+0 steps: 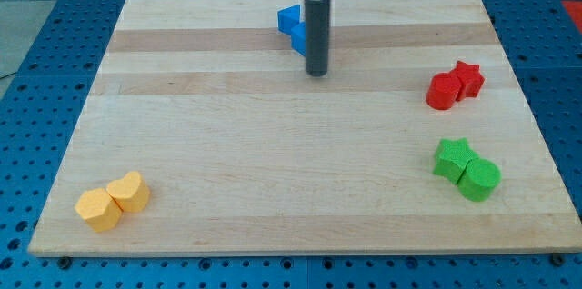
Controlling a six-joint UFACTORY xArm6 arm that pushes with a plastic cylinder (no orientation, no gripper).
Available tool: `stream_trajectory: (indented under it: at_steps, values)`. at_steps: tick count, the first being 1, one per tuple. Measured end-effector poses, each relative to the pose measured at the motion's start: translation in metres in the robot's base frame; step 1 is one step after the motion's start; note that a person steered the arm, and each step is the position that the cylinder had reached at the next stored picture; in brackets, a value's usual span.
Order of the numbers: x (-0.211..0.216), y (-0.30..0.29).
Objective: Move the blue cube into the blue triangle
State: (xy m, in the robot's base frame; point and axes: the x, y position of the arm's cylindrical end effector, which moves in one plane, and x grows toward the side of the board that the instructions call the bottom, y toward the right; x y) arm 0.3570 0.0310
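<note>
Two blue blocks sit touching near the view's top centre of the wooden board. The upper one, the blue triangle, lies against the lower blue cube, which is partly hidden behind my rod. My tip rests on the board just below and to the right of the blue pair, close to the cube.
A red cylinder and a red star sit together at the view's right. A green star and a green cylinder lie below them. Two yellow blocks sit at the bottom left.
</note>
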Motion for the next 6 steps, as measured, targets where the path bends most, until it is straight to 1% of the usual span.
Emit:
stream_trajectory:
  at_steps: [1, 3, 4, 5, 6]
  values:
    - [-0.022, 0.004]
    - [-0.037, -0.036]
    - [-0.038, -0.044]
    - [-0.033, -0.027]
    - [-0.032, 0.027]
